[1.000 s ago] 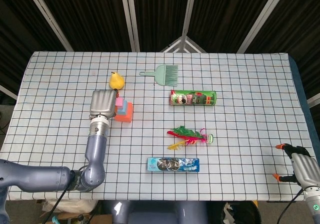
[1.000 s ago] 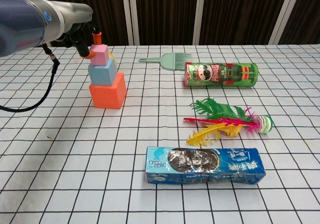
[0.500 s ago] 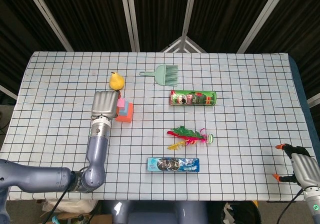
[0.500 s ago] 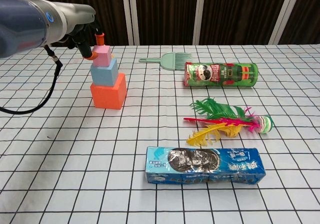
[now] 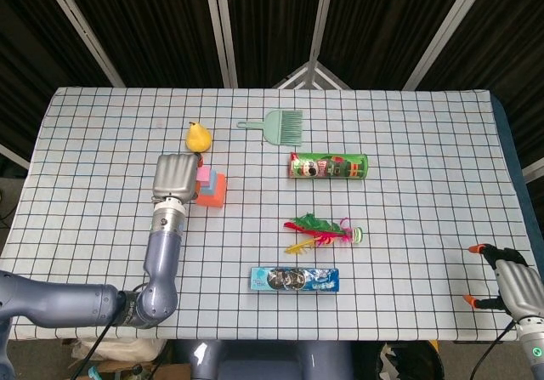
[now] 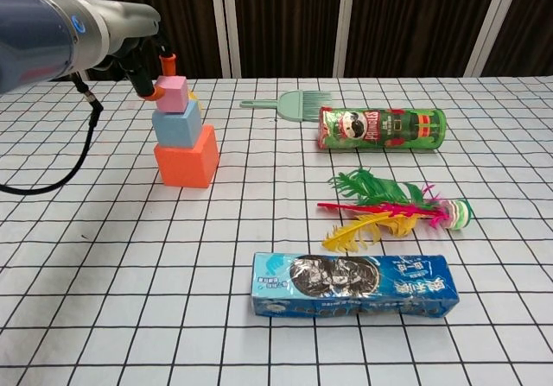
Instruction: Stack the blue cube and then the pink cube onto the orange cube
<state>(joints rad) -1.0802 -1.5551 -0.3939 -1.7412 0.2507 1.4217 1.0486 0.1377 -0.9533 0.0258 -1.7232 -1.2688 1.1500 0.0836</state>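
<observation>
The orange cube [image 6: 186, 163] stands on the checked table with the blue cube [image 6: 177, 125] on top of it. The pink cube [image 6: 173, 94] sits slightly tilted on the blue one. My left hand [image 6: 143, 53] pinches it from the left, and orange fingertips [image 6: 166, 60] show at its top and left side. In the head view the left hand [image 5: 174, 176] is beside the stack, leaving much of the pink, blue and orange cubes in view. My right hand [image 5: 508, 280] hangs off the table's near right corner, fingers apart and empty.
A yellow pear [image 5: 198, 136] lies just behind the stack. A green brush [image 6: 285, 104], a green chips can [image 6: 382, 128], a feather shuttlecock [image 6: 389, 211] and a blue biscuit pack [image 6: 354, 284] lie to the right.
The left hand shifted the pink cube slightly right over the blue cube, then back left. The right hand has not moved.
</observation>
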